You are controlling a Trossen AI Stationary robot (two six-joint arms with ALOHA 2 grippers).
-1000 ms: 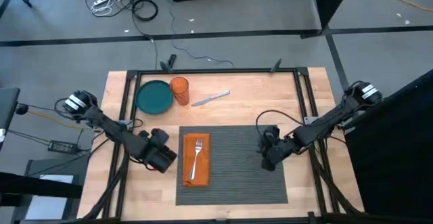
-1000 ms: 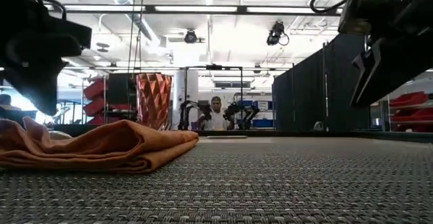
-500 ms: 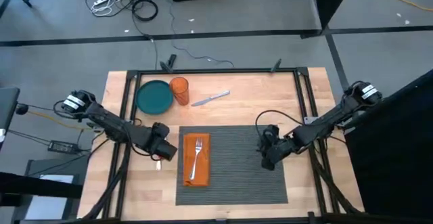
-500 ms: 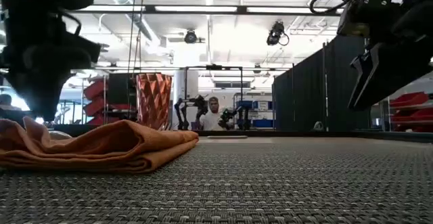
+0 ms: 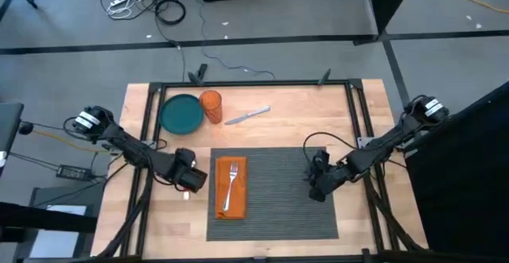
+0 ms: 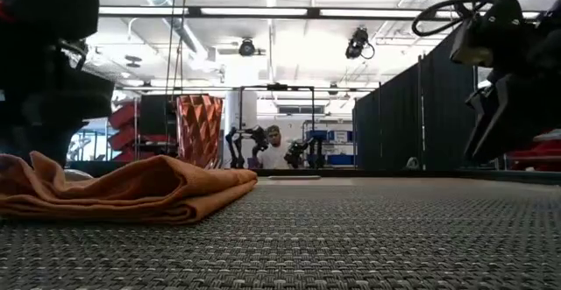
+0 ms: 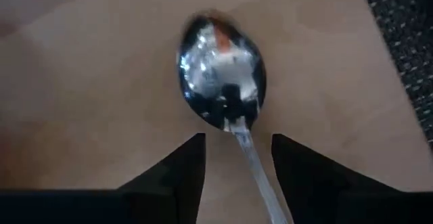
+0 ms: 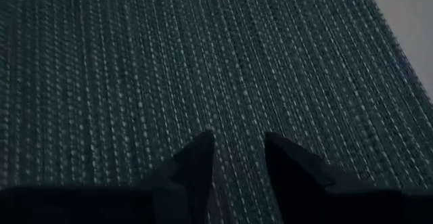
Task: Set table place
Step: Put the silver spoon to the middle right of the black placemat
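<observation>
L pincer (image 7: 237, 158): I see fingers apart, astride spoon (image 7: 223, 82) handle, on worktop (image 5: 270, 128) left of placemat (image 5: 274, 215).
R pincer (image 8: 238, 155): slightly parted, empty, over placemat's right part.

I find no text, label, brand, number or sign that I can read in any of my views, on anything here.

Placemat (image 5: 278, 191) lay on table (image 5: 366, 112), toward near edge. Napkin (image 5: 231, 187) lay on placemat's left part; fork (image 5: 232, 185) on napkin. Plate (image 5: 180, 113), cup (image 5: 211, 105), knife (image 5: 248, 116) stood behind placemat: plate leftmost, cup touching plate, knife right of cup. Spoon (image 7: 226, 82) lay on table just left of placemat, between left gripper (image 7: 237, 163) fingers. Right gripper (image 5: 317, 188) hung over placemat's right part.
</observation>
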